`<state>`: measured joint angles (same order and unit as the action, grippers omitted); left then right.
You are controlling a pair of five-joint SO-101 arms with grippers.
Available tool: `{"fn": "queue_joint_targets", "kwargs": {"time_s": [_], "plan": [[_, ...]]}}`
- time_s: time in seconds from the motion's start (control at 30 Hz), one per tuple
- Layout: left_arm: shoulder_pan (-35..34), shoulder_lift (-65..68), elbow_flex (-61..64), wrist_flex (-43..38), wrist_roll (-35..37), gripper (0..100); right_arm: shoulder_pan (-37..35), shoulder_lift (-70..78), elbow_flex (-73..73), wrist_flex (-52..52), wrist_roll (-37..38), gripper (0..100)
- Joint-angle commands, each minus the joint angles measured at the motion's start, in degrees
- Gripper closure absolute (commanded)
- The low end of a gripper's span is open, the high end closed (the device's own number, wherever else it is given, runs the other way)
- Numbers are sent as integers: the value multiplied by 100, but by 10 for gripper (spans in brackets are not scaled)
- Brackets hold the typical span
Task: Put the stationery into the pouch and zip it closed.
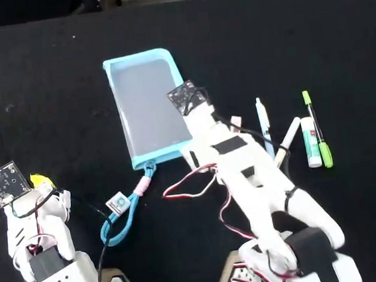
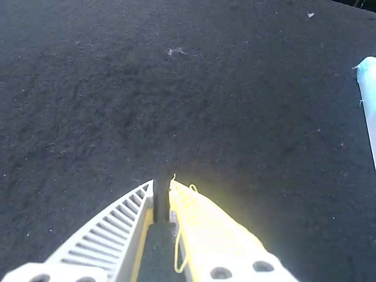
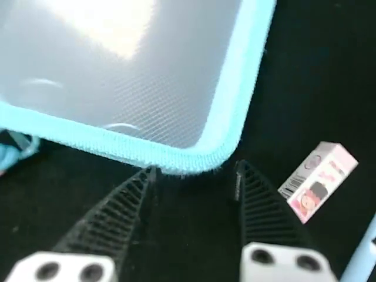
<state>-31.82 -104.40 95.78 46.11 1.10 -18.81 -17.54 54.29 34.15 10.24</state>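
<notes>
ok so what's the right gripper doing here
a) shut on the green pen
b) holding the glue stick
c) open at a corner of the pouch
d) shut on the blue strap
C: in the right wrist view the right gripper has its fingers spread apart right at the rounded corner of the pouch, with nothing held between them.

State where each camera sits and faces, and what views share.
High view: fixed above the table, looking down on pouch, pens, left arm, right arm.
Left wrist view: on the left arm, looking past the shut left claw at the table.
Right wrist view: on the right arm, past the open right claw at the pouch corner and a box.
Shared: pouch in all three.
</notes>
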Motion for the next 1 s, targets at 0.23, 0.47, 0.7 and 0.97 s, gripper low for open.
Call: {"fn": "queue_joint_targets", "kwargs": {"time_s": [0.23,0.47,0.7,0.97], "plan": [[-57,-9,40,-105,44,941,-1231,-1393,-127,1407,-2629,797],[-57,-9,40,-79,44,941,-2154,-963,207,325,-3560,797],[-66,-9,40,-88,44,941,-2303,207,-242,-79,-3824,797],[-66,-9,40,-97,44,941,-2295,1552,-1262,-79,-3798,799]]}}
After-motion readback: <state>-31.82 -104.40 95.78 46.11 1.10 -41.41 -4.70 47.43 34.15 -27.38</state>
